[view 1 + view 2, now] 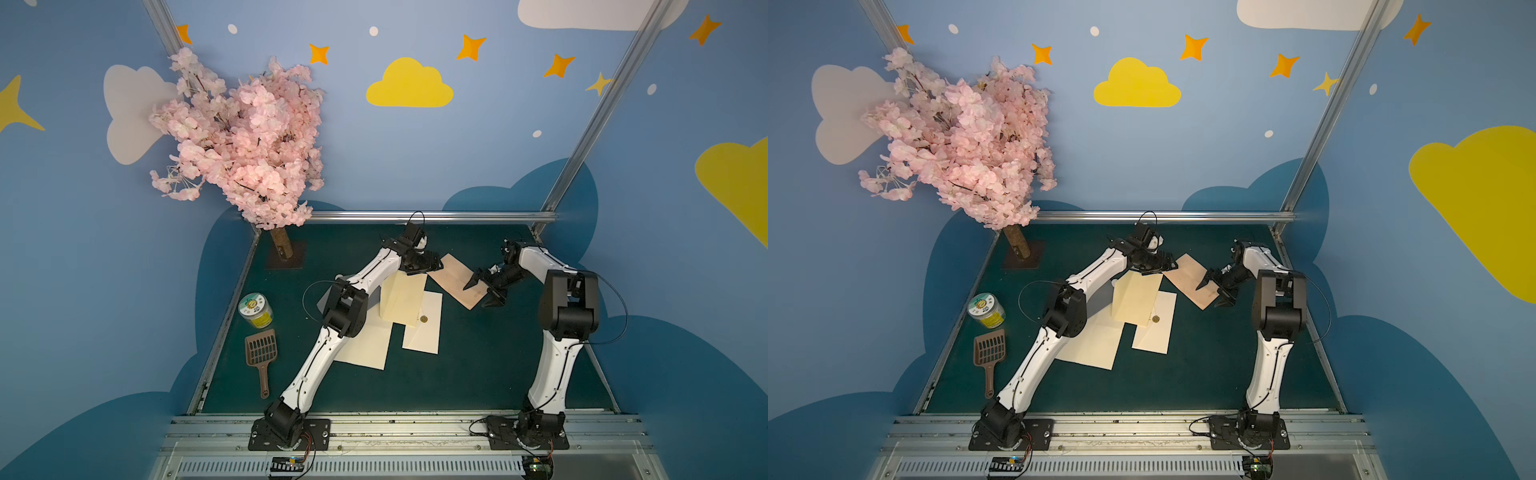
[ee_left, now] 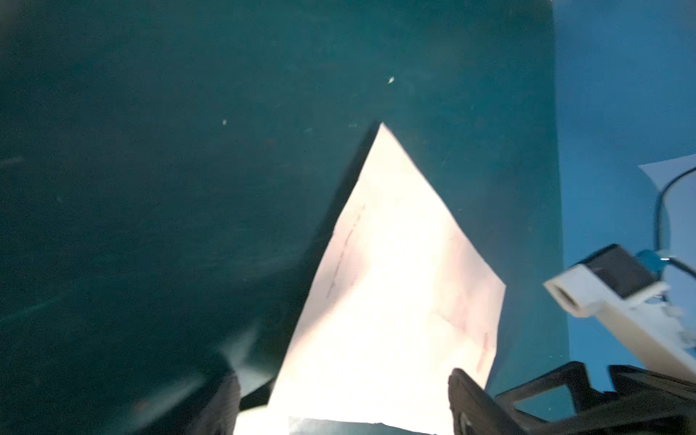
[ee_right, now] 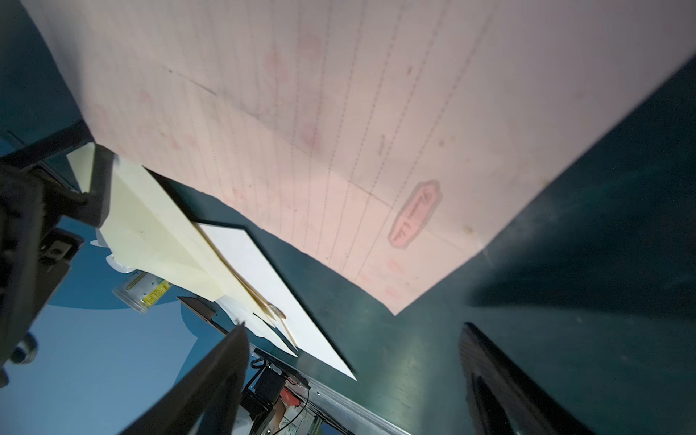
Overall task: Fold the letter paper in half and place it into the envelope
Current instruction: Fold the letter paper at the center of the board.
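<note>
Meanwhile the pink letter paper (image 1: 455,272) lay open on the green table (image 1: 478,365), just beyond the envelope (image 1: 430,332). The left gripper (image 1: 430,266) and right gripper (image 1: 482,293) hovered at its 2 opposite ends, jaws apart, gripping nothing.

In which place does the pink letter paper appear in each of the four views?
Both top views: pink letter paper, far middle of the dark green table.
Left wrist: picture's lower middle, glaring white.
Right wrist: fills the picture's upper half.
Shared landmark: the table, under the paper in every view.
</note>
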Robot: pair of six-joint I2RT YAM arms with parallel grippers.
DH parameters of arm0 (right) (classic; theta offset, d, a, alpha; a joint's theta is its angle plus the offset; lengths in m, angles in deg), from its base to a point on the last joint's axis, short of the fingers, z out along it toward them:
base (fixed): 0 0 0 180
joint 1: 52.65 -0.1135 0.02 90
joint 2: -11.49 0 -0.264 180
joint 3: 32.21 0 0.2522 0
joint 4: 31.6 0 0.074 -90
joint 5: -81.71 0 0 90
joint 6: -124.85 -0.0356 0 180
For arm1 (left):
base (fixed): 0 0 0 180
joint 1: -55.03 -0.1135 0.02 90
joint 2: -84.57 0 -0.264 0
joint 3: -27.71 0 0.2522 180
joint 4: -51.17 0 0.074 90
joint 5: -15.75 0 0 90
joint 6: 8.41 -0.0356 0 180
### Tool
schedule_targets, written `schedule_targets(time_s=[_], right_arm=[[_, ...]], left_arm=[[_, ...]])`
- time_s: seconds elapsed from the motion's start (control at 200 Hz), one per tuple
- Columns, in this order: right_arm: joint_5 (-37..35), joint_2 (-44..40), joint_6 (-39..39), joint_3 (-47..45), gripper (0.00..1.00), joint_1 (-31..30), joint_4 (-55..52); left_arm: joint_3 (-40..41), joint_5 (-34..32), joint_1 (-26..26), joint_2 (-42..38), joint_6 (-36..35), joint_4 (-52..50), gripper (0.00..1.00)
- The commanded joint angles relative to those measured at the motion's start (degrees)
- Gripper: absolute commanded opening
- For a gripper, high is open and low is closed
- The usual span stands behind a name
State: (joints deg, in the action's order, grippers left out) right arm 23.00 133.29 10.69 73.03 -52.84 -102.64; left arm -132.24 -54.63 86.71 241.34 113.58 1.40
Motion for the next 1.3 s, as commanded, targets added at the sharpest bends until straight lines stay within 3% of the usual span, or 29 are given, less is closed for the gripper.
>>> schedule_targets(time_s=[0.0,0.22,0.801,1.026,1.296], right_arm=[[0.9,-2.8,1.3,-0.9,0.87,0.1,-1.4],[0.9,-3.8,2.3,-2.0,0.86,0.3,-1.9],[1.2,-2.5,2.0,-1.3,0.86,0.6,-1.3],[0.9,-2.5,2.3,-1.6,0.86,1.0,-1.3],[0.5,-3.8,2.9,-2.3,0.86,1.6,-1.3]], left_arm=[[-1.7,-0.4,-0.2,1.8,-1.1,-0.9,0.87],[-2.3,1.7,-0.3,3.5,-2.2,-1.6,0.86],[0.9,8.8,0.5,1.5,-5.4,-1.8,0.62],[1.1,11.1,0.5,1.2,-3.7,1.2,0.38],[1.4,13.8,0.4,1.6,0.1,5.1,0.04]])
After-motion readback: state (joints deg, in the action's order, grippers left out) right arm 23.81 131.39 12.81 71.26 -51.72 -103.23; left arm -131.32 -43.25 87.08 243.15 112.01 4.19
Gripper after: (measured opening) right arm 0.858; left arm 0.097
